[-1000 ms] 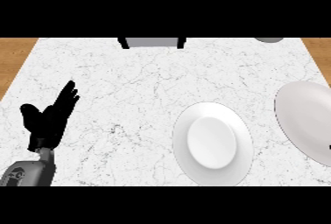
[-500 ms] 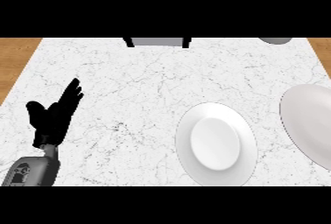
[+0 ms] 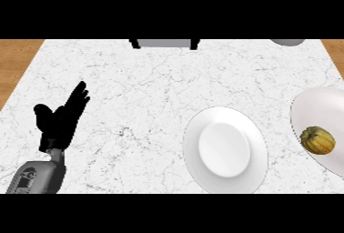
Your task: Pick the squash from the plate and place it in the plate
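A small yellow-green squash (image 3: 318, 140) lies on a white plate (image 3: 321, 107) at the right edge of the head view. A second white plate (image 3: 225, 149) with nothing on it sits just left of that one, near the counter's front. My left hand (image 3: 60, 121) rests open at the lower left, fingers straight and pointing up, far from both plates. My right hand does not show.
A white marble counter (image 3: 154, 82) with wooden floor beyond its left and right sides. A grey and black object (image 3: 164, 43) stands at the back edge, and a grey round thing (image 3: 289, 42) sits at the back right corner.
The view has barely shifted, and the squash on the right plate has come into sight. My left hand has edged slightly to the right.
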### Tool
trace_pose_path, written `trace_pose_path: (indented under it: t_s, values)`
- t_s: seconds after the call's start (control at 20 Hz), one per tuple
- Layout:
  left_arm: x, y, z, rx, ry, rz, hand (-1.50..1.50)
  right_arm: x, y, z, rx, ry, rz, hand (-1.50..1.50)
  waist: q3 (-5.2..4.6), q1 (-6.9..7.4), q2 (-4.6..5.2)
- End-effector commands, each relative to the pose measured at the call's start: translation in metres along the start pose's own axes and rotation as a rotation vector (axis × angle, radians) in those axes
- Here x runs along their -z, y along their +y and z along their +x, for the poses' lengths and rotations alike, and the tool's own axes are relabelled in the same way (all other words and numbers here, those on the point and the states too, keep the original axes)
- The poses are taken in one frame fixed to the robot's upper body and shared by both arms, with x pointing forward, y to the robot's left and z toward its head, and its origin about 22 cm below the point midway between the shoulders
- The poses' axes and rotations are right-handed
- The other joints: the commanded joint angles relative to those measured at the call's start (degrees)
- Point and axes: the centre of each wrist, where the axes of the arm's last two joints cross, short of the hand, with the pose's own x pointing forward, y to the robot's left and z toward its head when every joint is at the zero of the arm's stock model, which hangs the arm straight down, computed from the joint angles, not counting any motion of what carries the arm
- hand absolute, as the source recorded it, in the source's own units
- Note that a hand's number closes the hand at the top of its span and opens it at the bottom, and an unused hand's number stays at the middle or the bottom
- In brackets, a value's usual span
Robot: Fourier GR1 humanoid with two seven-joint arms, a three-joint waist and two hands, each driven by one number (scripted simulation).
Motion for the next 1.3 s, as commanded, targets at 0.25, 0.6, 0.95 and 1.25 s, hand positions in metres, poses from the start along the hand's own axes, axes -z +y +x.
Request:
trace_pose_path:
  t_s: [0.25, 0.6, 0.95, 1.25]
  values:
    - [-0.006, 0.012, -0.007, -0.001, 0.022, 0.027, 0.00, 0.025, -0.016, 0.012, 0.331, -0.368, -0.137, -1.50, -0.15, -1.60, -0.74]
    - [-0.001, 0.009, -0.004, -0.004, 0.017, 0.046, 0.00, -0.002, -0.036, 0.001, 0.599, -0.164, -0.073, -1.50, -0.15, -2.07, -0.43]
    - [-0.005, 0.012, -0.006, -0.015, 0.013, 0.032, 0.00, -0.015, -0.057, 0.001, 0.709, -0.132, 0.025, -1.50, 0.00, -1.17, -0.20]
    - [-0.006, 0.007, 0.013, 0.007, -0.010, 0.000, 0.00, -0.022, -0.072, 0.002, 0.695, -0.153, -0.032, -1.50, 0.21, -0.12, -0.15]
